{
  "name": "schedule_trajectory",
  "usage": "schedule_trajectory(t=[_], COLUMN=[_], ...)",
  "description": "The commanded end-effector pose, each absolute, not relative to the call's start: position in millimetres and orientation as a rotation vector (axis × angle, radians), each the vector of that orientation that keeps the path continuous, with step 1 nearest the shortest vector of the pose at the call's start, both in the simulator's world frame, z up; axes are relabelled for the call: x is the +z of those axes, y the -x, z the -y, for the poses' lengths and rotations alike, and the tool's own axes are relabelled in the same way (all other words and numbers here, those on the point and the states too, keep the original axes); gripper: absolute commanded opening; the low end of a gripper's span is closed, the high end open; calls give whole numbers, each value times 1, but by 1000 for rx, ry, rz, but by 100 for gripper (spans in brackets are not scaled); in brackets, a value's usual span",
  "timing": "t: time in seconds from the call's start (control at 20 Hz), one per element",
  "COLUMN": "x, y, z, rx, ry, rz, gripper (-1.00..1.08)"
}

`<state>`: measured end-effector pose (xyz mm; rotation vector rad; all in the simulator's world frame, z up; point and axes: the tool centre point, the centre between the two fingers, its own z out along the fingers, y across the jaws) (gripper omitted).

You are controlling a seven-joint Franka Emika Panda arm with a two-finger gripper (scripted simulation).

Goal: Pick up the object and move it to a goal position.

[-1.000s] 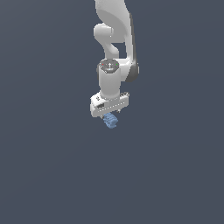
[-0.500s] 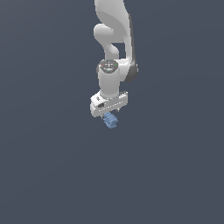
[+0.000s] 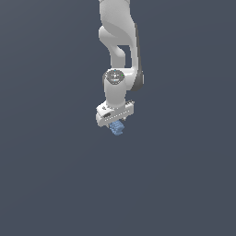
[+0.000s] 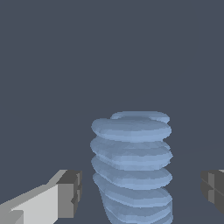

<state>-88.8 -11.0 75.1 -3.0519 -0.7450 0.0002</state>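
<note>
The object (image 3: 117, 128) is a small light-blue ridged lump, seen just below the white hand in the exterior view. In the wrist view the object (image 4: 131, 166) stands like a stack of rounded ridges between my two fingers. My gripper (image 3: 115, 121) points down over it and is open. One dark fingertip (image 4: 70, 192) and the other (image 4: 213, 189) stand on either side of the object, each with a gap to it. In the wrist view the gripper's midpoint (image 4: 141, 190) lies on the object. The object's lower end is cut off by the frame edge.
The white arm (image 3: 119, 41) comes down from the top of the exterior view. A plain dark grey surface (image 3: 55, 175) lies all around. No goal marker shows.
</note>
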Motion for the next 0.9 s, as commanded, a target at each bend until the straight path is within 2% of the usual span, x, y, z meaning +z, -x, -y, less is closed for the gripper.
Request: schedule_trajectory(t=[0.0,0.3,0.35,0.85], x=[64,54,54,55], y=[89,89,89,88], z=[11,11,11,9], rx=[0,0,0,-4], ry=[3051,3051,3051,3050], rz=[747,748,748,752], gripper=[100,100,-100,-100])
